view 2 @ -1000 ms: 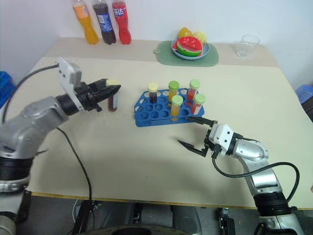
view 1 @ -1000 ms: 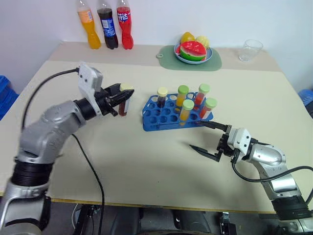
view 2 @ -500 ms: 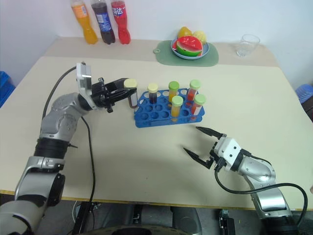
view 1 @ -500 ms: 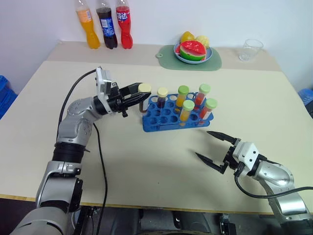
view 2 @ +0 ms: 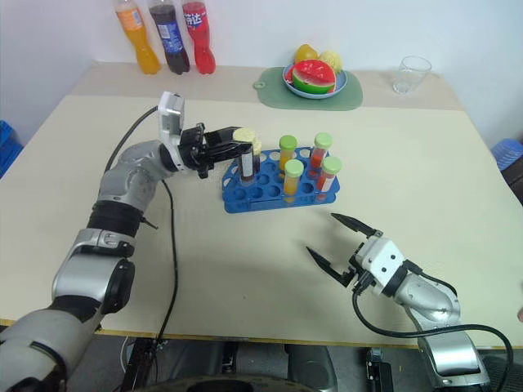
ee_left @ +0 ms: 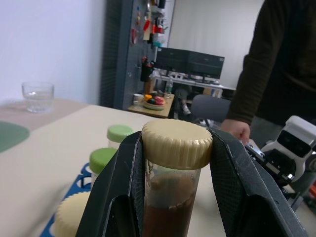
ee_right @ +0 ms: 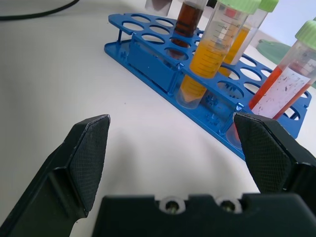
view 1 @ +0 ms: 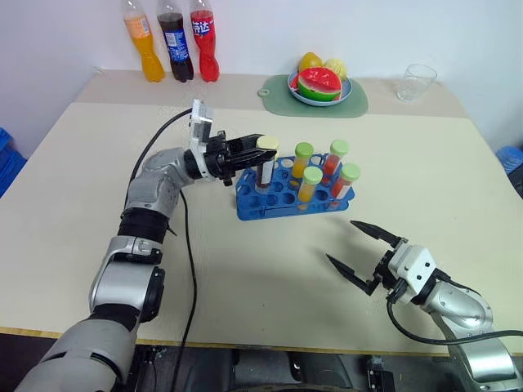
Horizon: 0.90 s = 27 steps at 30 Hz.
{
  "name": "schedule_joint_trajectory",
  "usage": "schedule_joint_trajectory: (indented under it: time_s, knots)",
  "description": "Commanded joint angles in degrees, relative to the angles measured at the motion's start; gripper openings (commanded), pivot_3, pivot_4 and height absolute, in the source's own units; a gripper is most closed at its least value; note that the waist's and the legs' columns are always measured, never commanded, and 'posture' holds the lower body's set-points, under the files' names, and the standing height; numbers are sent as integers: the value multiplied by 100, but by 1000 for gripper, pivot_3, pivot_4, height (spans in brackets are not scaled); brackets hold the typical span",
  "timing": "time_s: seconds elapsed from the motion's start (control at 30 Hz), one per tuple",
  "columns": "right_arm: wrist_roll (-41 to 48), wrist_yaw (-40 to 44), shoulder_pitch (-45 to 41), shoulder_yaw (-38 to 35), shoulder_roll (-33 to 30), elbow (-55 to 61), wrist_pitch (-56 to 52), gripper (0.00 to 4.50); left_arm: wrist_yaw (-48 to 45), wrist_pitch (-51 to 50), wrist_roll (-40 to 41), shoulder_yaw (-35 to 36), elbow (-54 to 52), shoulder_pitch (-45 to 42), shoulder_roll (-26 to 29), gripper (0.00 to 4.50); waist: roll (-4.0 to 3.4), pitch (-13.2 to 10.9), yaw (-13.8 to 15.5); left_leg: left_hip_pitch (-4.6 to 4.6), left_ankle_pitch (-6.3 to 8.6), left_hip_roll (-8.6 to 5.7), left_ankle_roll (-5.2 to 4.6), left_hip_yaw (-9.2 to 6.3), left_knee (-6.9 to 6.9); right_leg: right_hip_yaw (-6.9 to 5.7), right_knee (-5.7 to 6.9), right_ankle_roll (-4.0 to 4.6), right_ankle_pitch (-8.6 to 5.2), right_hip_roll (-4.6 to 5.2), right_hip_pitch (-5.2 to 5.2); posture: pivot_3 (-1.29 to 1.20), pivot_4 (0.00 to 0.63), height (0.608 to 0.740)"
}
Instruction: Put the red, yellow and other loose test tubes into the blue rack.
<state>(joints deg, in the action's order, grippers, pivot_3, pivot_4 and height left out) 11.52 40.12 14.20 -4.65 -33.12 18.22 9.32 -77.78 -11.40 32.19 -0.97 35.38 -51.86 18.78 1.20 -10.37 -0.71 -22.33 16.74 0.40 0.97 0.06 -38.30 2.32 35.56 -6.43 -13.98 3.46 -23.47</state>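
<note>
My left gripper (view 1: 260, 148) is shut on a test tube (view 1: 263, 167) of dark brown liquid with a cream cap (ee_left: 177, 143), held upright over the left end of the blue rack (view 1: 255, 204). I cannot tell whether its tip is inside a hole. In the rack stand two yellow tubes (view 1: 310, 185) and two red tubes (view 1: 346, 182) with green caps, plus another cream-capped tube (view 2: 257, 146) just behind the held one. My right gripper (view 1: 343, 242) hangs open and empty over the table, nearer than the rack's right end, with its fingers (ee_right: 85, 154) spread wide.
Three soda bottles (view 1: 172, 41) stand at the back left. A plate of fruit (view 1: 320, 85) on a green mat and a clear cup (view 1: 417, 82) sit at the back right. A black cable (view 1: 189, 269) trails from my left arm. A person's hand (ee_left: 237, 129) shows beyond the table.
My left gripper has carried the brown tube rightward, from left of the rack to over its left end. My right gripper has drawn back toward the near edge, still open.
</note>
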Motion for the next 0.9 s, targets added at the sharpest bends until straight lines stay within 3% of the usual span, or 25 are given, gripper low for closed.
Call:
schedule_joint_trajectory:
  time_s: [0.03, 0.63, 0.9]
  knots:
    - [-1, -76, 37, -17, 32, 273, -33, 4433, -124, 62, -81, 86, -66, -22, -86, 1286, 0, 0, 3, 0, 0, 0, 0, 0, 0, 0, 0, 0, 0, 0, 0, 0, 150, 740]
    - [89, -64, -188, -28, -20, 566, -515, 4433, -104, 1149, -851, -36, 275, 292, -621, 1286, 0, 3, 10, 5, 0, 0, 0, -8, -2, 0, 7, 0, 0, 0, 4, 0, 150, 740]
    - [103, -170, -151, -104, -1, 1016, -905, 4433, -159, 1041, -859, 78, 407, 291, -617, 1286, 0, 2, 14, 4, 0, 0, 0, -15, -3, 0, 11, 0, 0, 0, 3, 0, 150, 740]
